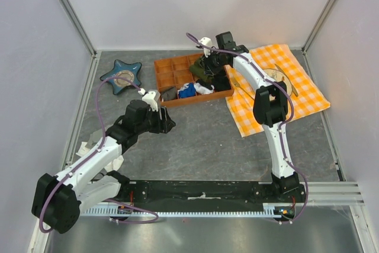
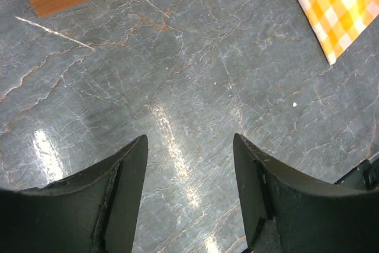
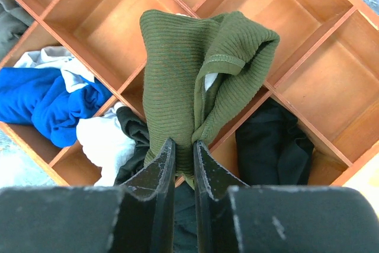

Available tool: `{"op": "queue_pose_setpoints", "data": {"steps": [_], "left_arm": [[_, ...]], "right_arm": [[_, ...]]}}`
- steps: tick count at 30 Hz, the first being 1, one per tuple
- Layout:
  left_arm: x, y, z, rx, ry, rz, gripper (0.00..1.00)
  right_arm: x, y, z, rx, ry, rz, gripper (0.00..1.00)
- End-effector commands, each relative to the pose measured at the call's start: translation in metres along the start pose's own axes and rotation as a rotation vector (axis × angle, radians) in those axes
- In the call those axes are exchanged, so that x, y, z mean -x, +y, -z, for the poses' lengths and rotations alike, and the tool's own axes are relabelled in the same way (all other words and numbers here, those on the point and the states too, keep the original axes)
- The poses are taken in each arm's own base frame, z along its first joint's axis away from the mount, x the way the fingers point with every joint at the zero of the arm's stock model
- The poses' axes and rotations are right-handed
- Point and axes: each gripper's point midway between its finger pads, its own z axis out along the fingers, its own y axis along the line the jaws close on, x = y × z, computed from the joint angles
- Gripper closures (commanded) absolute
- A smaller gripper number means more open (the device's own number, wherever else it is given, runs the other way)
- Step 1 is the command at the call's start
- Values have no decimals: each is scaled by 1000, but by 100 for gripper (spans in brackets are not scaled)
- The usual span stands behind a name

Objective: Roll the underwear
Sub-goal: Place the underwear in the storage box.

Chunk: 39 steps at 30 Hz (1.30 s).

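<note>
The underwear (image 3: 189, 69) is olive-green ribbed cloth, bunched and hanging above the wooden tray (image 3: 118, 28), with a bit of white showing in its fold. My right gripper (image 3: 184, 144) is shut on its lower edge. From above, the underwear (image 1: 204, 69) is a dark green lump over the tray (image 1: 172, 64), with the right gripper (image 1: 214, 58) on it. My left gripper (image 2: 189, 146) stands open over bare grey tabletop, nothing between its fingers. In the top view the left gripper (image 1: 167, 124) sits just in front of the tray.
The tray compartments hold a blue garment (image 3: 47, 102), a white one (image 3: 103, 140) and black ones (image 3: 272, 143). An orange checked cloth (image 1: 278, 84) lies to the right of the tray. A blue star-shaped dish (image 1: 122, 77) lies at the back left.
</note>
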Motion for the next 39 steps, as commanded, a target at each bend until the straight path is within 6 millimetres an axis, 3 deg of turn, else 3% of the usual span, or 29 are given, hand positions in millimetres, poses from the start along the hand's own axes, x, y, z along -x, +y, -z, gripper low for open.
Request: {"op": "queue_pose_setpoints", "data": {"steps": [1,6,16,24,27,30,33,36,39], "left_arm": [[17,-2,0,-5,-45,-51,34],[16,-2,-1,-9,-38,-51,35],[14,-4,-2,-18,-27,-48,35],[13,-6,-1,-30,-23,-43,35],[14,-8,1,-37,-27,-43,36],[15,-9,3,-44,-29,-44,36],[16,-11,4,-50,-32,-43,36],[16,-11,6,-51,-34,-44,36],[18,-12,9,-53,-43,-45,36]], "right_arm": [[-12,-5,-8,-38,54,54,80],[-25,-5,-25,-41,96,50,80],[-72,0,-56,-34,229,55,80],[-96,-1,-61,-39,310,77,79],[-79,2,-48,-19,260,73,69],[-35,6,-20,-15,147,75,60],[-3,8,1,-17,61,69,54],[19,9,14,-21,3,74,47],[24,8,17,-32,-11,73,42]]}}
